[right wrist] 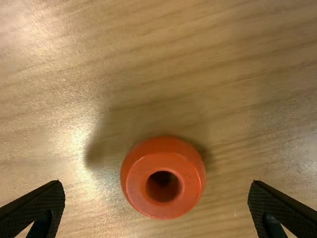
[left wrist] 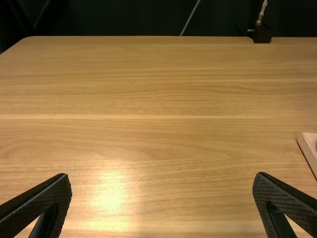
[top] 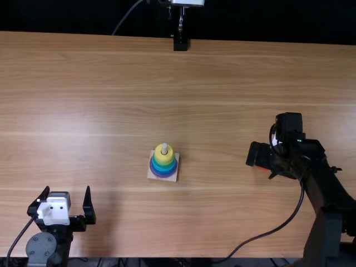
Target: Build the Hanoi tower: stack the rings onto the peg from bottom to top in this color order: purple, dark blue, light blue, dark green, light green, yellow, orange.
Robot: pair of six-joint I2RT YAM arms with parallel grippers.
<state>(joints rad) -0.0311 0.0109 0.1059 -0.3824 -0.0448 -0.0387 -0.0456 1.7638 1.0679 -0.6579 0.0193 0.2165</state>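
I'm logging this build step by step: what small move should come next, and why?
Probably close the right gripper on the orange ring: its open fingers look to stand on either side of it, and the yellow ring sits topmost on the peg, so orange seems due.

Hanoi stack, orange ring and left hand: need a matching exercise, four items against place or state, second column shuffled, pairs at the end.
Column 1
1. Orange ring
2. Yellow ring
3. Purple ring
4. Left hand

Column 2
A. Topmost ring on the peg
B. Lowest ring, just above the base
C. Open, nothing between its fingers
D. Off the peg, on the table

Pairs: 1-D, 2-A, 3-B, 4-C
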